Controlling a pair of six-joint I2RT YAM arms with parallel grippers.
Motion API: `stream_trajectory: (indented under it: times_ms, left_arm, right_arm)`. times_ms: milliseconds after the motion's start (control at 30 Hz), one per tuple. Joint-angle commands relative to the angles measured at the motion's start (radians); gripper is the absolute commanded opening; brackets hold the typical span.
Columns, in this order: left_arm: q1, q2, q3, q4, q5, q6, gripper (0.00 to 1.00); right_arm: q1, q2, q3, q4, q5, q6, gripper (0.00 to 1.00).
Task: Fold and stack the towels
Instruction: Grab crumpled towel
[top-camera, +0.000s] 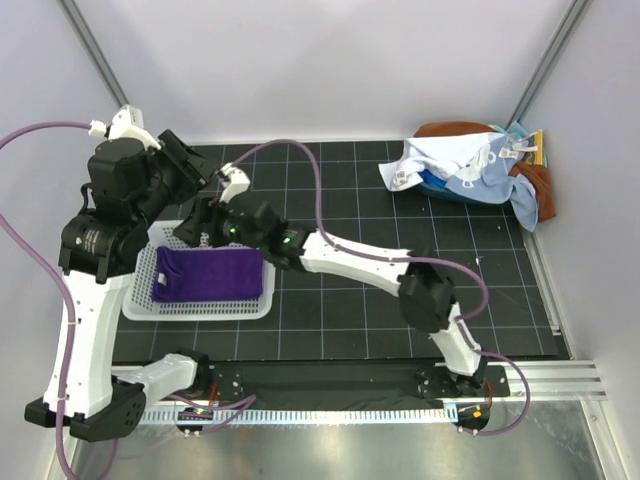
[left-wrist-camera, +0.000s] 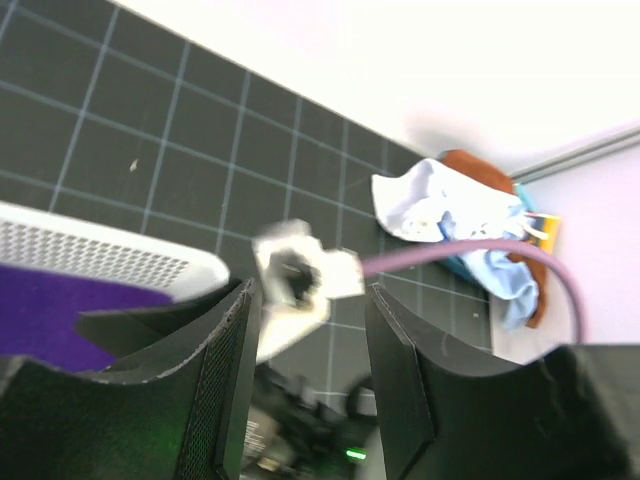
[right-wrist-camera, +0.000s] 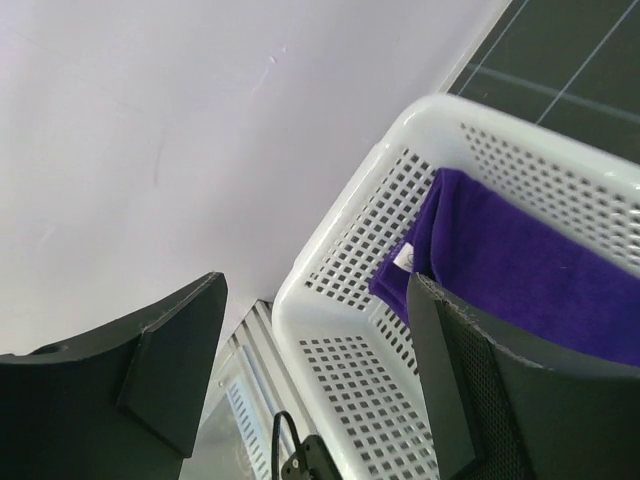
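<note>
Two white-and-black arms
Left arm and right arm: white link shells, black joint housings, matte black fingers, looping lilac cables, white connector plugs.

Folded towel in basket at left; towel heap far right

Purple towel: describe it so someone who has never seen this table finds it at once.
On the black gridded mat, look to the left side for the white slotted basket. The purple towel lies folded flat inside it. It is the only dark, folded cloth; the other towels are a crumpled white, light blue and rust-brown heap in the far right corner.
</note>
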Motion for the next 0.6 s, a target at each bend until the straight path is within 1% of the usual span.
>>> stream_trajectory:
  times_ms: [0, 33, 67, 100, 133, 167, 233, 267, 300, 333, 367, 400, 433, 467, 533, 567]
  left_arm:
    - [0.003, 0.006, 0.061, 0.058, 0.066, 0.019, 0.49]
    - [0.0, 0.007, 0.061, 0.071, 0.097, 0.015, 0.49]
    - [-0.002, 0.009, 0.048, 0.078, 0.108, 0.015, 0.49]
    - [-0.01, 0.012, 0.038, 0.085, 0.108, 0.012, 0.48]
    - [-0.02, 0.016, 0.022, 0.102, 0.137, 0.012, 0.48]
    - [-0.057, 0.018, -0.016, 0.116, 0.134, 0.013, 0.48]
    - [-0.112, 0.029, -0.069, 0.153, 0.122, 0.012, 0.48]
    - [-0.176, 0.035, -0.124, 0.168, 0.078, 0.01, 0.48]
    - [-0.218, 0.039, -0.147, 0.199, 0.06, 0.009, 0.48]
    - [-0.25, 0.056, -0.167, 0.211, 0.037, 0.007, 0.48]
    - [-0.307, 0.065, -0.19, 0.223, 0.011, 0.006, 0.48]
    - [-0.328, 0.075, -0.23, 0.251, 0.002, 0.001, 0.48]
    - [-0.347, 0.091, -0.254, 0.265, -0.003, -0.004, 0.48]
    - [-0.379, 0.099, -0.274, 0.28, -0.006, -0.011, 0.48]
    - [-0.41, 0.124, -0.33, 0.328, -0.007, -0.011, 0.48]
    - [-0.424, 0.133, -0.347, 0.34, -0.012, -0.01, 0.48]
  right_arm:
    - [-0.036, -0.163, -0.112, 0.059, 0.078, -0.059, 0.79]
    - [-0.057, -0.194, -0.152, 0.059, 0.092, -0.078, 0.79]
    - [-0.075, -0.269, -0.233, 0.056, 0.103, -0.084, 0.79]
    - [-0.092, -0.309, -0.273, 0.05, 0.129, -0.09, 0.79]
    - [-0.138, -0.344, -0.347, 0.039, 0.141, -0.093, 0.79]
    - [-0.166, -0.428, -0.379, 0.001, 0.152, -0.099, 0.79]
    - [-0.23, -0.505, -0.451, -0.056, 0.187, -0.107, 0.79]
    - [-0.293, -0.539, -0.465, -0.141, 0.213, -0.124, 0.79]
    - [-0.328, -0.593, -0.472, -0.192, 0.262, -0.141, 0.79]
    - [-0.361, -0.61, -0.467, -0.293, 0.297, -0.157, 0.79]
    - [-0.426, -0.619, -0.462, -0.338, 0.325, -0.185, 0.79]
    - [-0.457, -0.63, -0.462, -0.371, 0.36, -0.197, 0.79]
    - [-0.488, -0.63, -0.461, -0.423, 0.364, -0.207, 0.79]
    - [-0.56, -0.624, -0.461, -0.442, 0.37, -0.225, 0.79]
    - [-0.626, -0.586, -0.452, -0.47, 0.374, -0.25, 0.79]
    - [-0.689, -0.567, -0.441, -0.476, 0.371, -0.269, 0.79]
